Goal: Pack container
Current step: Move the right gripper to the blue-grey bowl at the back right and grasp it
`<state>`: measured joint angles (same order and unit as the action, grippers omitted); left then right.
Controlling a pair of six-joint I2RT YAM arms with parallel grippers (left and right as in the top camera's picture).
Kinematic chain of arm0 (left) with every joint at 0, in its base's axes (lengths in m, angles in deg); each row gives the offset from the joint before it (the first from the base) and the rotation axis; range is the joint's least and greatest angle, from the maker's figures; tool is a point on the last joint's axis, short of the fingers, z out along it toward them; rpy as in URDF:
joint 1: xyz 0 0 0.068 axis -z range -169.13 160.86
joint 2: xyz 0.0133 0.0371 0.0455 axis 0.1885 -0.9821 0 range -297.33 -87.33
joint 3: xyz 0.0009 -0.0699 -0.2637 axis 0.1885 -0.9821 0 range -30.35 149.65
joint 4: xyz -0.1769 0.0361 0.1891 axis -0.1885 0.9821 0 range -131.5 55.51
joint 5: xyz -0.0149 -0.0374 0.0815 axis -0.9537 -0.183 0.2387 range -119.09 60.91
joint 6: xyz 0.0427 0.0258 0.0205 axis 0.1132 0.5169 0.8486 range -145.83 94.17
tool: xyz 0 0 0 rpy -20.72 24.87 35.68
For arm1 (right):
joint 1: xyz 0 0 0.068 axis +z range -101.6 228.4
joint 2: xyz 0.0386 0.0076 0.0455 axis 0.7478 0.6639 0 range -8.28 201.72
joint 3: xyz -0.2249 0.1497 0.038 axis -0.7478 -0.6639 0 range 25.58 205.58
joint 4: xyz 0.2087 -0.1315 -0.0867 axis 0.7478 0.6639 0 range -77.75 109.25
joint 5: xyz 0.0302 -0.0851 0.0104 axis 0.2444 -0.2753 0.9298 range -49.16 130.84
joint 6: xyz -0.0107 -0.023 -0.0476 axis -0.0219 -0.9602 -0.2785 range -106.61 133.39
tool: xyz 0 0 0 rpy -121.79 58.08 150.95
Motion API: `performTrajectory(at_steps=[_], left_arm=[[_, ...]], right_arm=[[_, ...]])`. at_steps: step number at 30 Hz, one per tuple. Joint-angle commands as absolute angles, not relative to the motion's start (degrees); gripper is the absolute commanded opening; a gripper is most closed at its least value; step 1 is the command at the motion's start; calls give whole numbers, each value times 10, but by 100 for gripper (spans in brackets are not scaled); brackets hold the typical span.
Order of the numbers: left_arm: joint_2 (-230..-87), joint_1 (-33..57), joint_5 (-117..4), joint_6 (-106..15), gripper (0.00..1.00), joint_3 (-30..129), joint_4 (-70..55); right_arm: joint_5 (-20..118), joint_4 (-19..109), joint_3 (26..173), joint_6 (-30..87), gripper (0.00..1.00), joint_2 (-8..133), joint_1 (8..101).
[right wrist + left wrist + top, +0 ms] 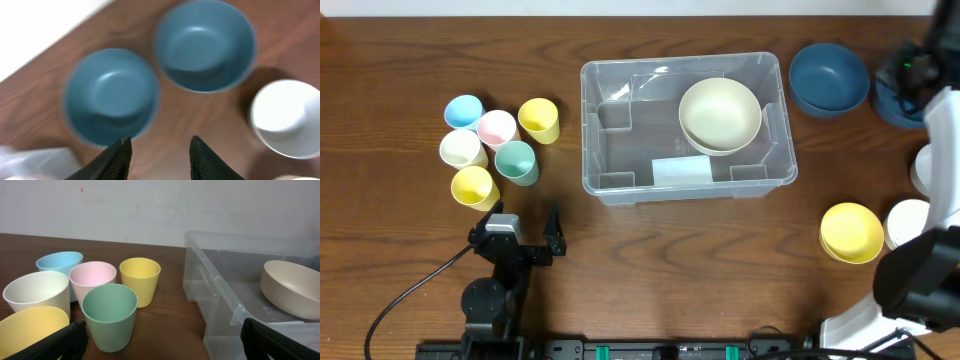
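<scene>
The container (610, 100) stands in the middle of the table (700, 260), its long side running left to right. At its right end lies a cream bowl (720, 112). A second rim shows just under it, so there may be two nested, but I cannot say for sure. A white label (680, 171) sits at the container's near wall.

To the left of the container I count six cups, all upright and close together. Two are yellow, the far yellow cup (538, 120) and the near yellow cup (474, 186). There is one of each other colour: a blue cup (463, 111), a pink cup (497, 128), a white cup (462, 149) and a green cup (516, 162).

To the right I count two blue bowls. The first blue bowl (829, 78) is just beside the container's far right corner, and the second blue bowl (892, 102) is partly under the right arm. Nearer, at the right edge, are one yellow bowl (851, 232) and two white ones, the near white bowl (908, 222) and the far white bowl (923, 168), both partly hidden.

The left gripper (525, 228) is at the near side of the table below the cups, its jaws spread wide with nothing between them. The right gripper (157, 150) hangs above the two blue bowls, its jaws partly apart and pinching nothing.
</scene>
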<state>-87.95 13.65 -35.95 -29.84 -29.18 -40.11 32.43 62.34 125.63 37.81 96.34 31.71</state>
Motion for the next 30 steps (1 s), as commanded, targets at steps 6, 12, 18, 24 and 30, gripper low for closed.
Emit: performTrajectory(at_steps=[6, 12, 18, 24, 30], left_arm=[[-876, 138, -364, -289, 98, -301, -381], [-876, 138, -364, -289, 98, -301, -381], [-876, 138, -364, -289, 98, -301, -381], [-876, 138, -364, -289, 98, -301, -381], [-876, 138, -364, -289, 98, -301, -381]], right_arm=[[334, 625, 1256, 395, 40, 1044, 236], [341, 605, 1256, 395, 39, 1086, 183], [400, 557, 1256, 364, 38, 1113, 155], [419, 516, 1256, 360, 38, 1142, 156], [435, 486, 1256, 346, 38, 1167, 161]])
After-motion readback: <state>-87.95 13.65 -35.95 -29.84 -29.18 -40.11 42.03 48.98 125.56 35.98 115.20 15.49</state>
